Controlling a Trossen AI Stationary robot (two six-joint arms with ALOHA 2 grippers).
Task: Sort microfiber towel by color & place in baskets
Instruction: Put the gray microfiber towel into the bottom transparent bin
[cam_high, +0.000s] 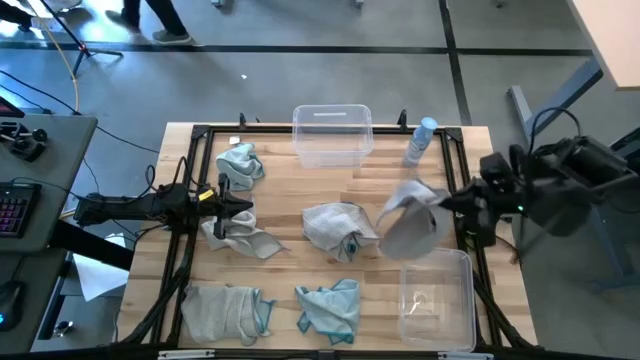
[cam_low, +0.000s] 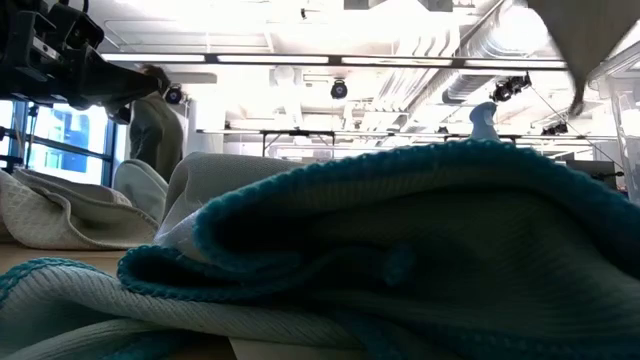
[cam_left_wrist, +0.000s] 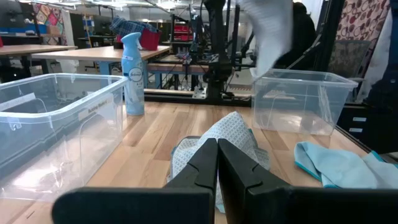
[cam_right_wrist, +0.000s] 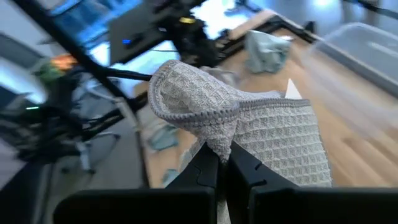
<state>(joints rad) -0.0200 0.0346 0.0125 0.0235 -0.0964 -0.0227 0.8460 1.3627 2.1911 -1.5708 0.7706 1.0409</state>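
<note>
Nearest on the surface lay a teal-edged grey towel and a teal towel. At the right, the right gripper was clamped on a grey towel, lifted just beyond the near basket. The left gripper sat closed and empty at the left, and the far basket stood at the far edge.

Right gripper hangs raised at the end of its outstretched arm, fingers pinched together on a grey towel. Left gripper reaches low and level, fingers pressed together, nothing between them.
</note>
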